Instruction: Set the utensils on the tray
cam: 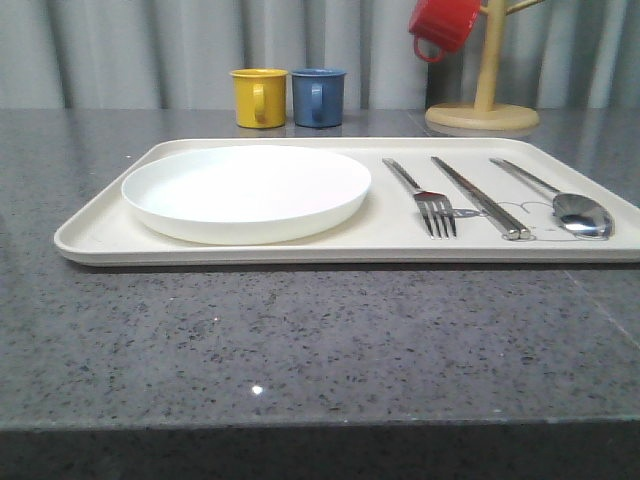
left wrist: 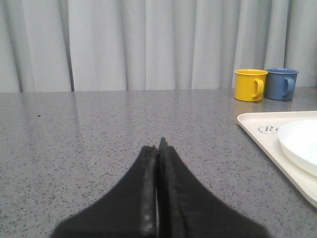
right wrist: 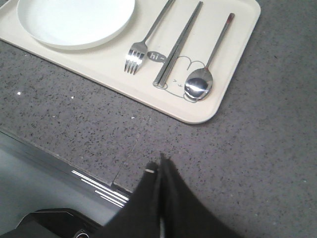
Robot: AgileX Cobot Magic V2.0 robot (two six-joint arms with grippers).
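A: Claws first. The left gripper (left wrist: 157,144) has its two black fingers pressed flat together, nothing between them, low over bare grey countertop (left wrist: 99,139).

B: And the right gripper (right wrist: 159,166)?

A: Same: fingers closed tip to tip, empty, above the speckled counter close to its front edge.

B: Where's the tray from each?

A: From the left claw, the cream tray (left wrist: 257,124) lies ahead and to the right, well apart, with the white plate (left wrist: 302,144) on it. Farther back that way stand the yellow mug (left wrist: 250,85) and blue mug (left wrist: 281,84), touching or nearly so.

B: From the right claw?

A: The tray's near rounded corner sits just ahead of the fingertips, a strip of counter between. Closest on it is the spoon (right wrist: 199,84), bowl toward the claw, over the printed rabbit. Beside it lie the chopsticks (right wrist: 177,45), then the fork (right wrist: 132,58), tines toward the claw, then the plate farthest left.

B: All on the tray?

A: Yes, fully inside the rim. The front view also shows a red mug (cam: 444,25) hanging on a wooden mug stand (cam: 484,90) behind the tray.
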